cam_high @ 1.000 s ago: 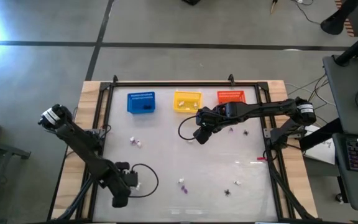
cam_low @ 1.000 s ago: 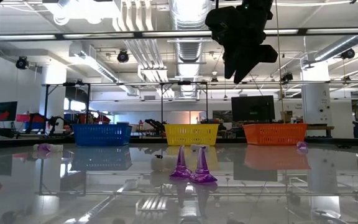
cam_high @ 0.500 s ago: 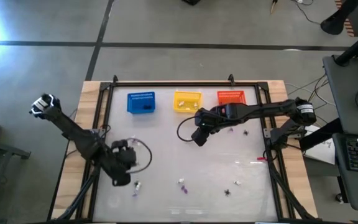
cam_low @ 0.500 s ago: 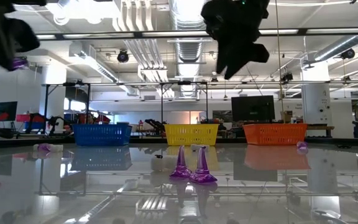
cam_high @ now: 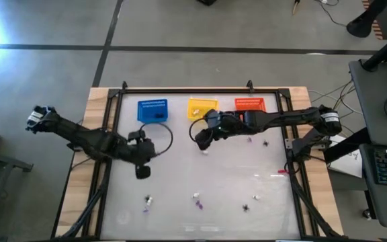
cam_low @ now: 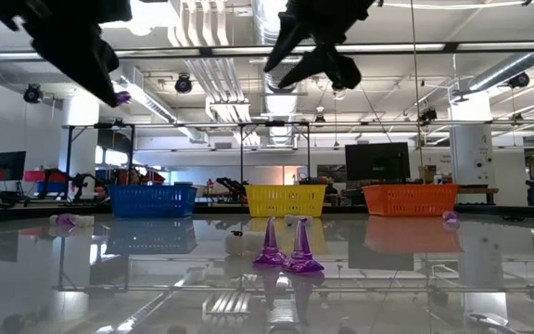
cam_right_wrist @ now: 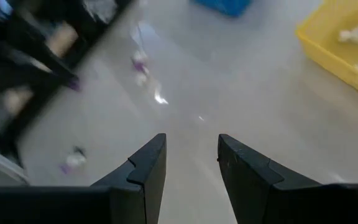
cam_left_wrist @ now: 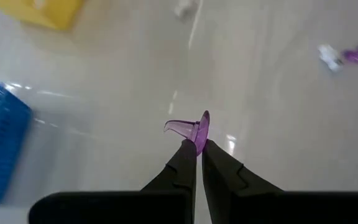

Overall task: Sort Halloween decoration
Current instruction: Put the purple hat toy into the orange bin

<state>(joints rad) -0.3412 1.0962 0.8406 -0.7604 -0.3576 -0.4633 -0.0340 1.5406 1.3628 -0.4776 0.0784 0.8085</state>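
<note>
Carrying a small translucent purple cone-shaped trinket (cam_left_wrist: 194,129) pinched between closed jaws, the left gripper (cam_high: 142,160) is held above the table, near the blue mesh basket (cam_high: 152,111); a delivery step is judged to be under way, and the next move calls for bringing the trinket to the right gripper to hand it over. The right gripper (cam_right_wrist: 190,163), jaws parted and empty, hangs close to the yellow mesh basket (cam_high: 202,109), in which white pieces lie. More trinkets are scattered on the glossy pale table (cam_high: 261,161). Beyond it, a large workshop with ceiling ducts is seen.
</note>
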